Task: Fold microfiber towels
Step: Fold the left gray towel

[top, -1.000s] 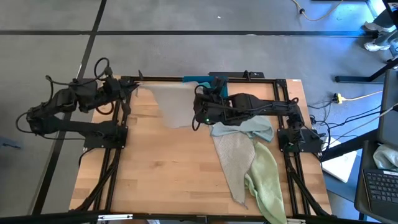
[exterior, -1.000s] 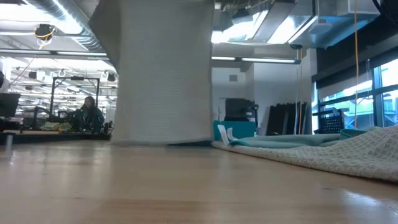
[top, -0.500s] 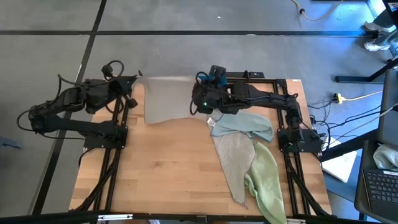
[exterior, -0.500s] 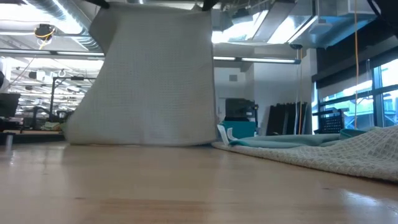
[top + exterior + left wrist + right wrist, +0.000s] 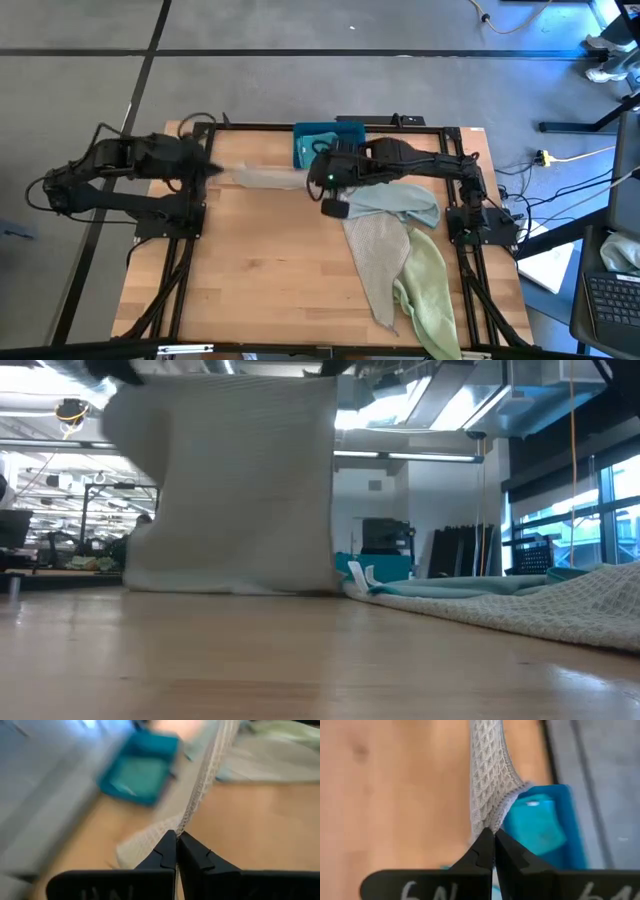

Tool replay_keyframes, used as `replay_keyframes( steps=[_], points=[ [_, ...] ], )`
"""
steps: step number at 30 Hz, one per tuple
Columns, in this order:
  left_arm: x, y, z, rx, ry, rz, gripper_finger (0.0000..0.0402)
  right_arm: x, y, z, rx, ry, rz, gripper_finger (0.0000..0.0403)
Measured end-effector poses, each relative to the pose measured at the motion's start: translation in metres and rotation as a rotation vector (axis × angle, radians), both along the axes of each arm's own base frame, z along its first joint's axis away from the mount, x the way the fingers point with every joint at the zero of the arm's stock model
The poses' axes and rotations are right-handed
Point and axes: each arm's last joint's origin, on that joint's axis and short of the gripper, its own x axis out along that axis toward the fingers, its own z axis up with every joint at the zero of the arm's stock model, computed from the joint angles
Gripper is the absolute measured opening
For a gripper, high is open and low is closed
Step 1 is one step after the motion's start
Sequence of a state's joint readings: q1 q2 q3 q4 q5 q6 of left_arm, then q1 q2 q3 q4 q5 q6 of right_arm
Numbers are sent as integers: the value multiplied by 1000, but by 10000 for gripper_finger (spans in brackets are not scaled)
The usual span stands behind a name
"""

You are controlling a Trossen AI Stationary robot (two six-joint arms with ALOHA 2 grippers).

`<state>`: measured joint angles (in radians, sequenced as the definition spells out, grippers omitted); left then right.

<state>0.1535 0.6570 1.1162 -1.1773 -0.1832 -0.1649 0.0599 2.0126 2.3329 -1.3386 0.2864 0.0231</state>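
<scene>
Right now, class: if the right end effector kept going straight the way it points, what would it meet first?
The right end effector, shut on the grey towel, points along that cloth; beyond it, probably the teal bin, though depth is unclear.

In the low view the hanging grey towel (image 5: 235,485) reaches almost to the frame's top, with the tips of both grippers showing at its upper corners. In the left wrist view the teal bin (image 5: 139,767) at upper left is blurred. The green towel (image 5: 428,300) runs past the high view's bottom edge.

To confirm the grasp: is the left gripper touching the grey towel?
Touching. The left wrist view shows the left gripper shut on the grey towel, whose edge rises from its fingertips.
</scene>
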Motion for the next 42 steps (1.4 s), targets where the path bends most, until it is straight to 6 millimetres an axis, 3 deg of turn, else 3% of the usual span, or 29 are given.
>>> replay_keyframes(
  steps=[4,11,14,17,25,28,33,36,42],
  points=[
    [8,-7,-20,-207,56,-81,0,14,26,-22,112,67,120,8],
    [23,-25,-63,-426,154,-212,0,42,77,-83,163,219,221,8],
    [29,-35,-72,-512,150,-287,0,49,94,-105,157,275,251,8],
    [33,-48,-70,-595,116,-368,0,50,106,-115,166,300,270,8],
    [34,-87,-53,-760,9,-574,0,40,130,-98,267,247,323,8],
    [31,-92,-55,-726,19,-571,0,34,134,-88,144,200,293,8],
    [23,-85,-53,-566,62,-434,0,24,109,-72,-292,158,45,8],
    [13,-73,-42,-415,59,-303,0,20,98,-65,-487,128,-53,8],
    [-6,-47,-19,-87,71,-85,0,25,82,-63,-515,119,-99,8]
  ],
)
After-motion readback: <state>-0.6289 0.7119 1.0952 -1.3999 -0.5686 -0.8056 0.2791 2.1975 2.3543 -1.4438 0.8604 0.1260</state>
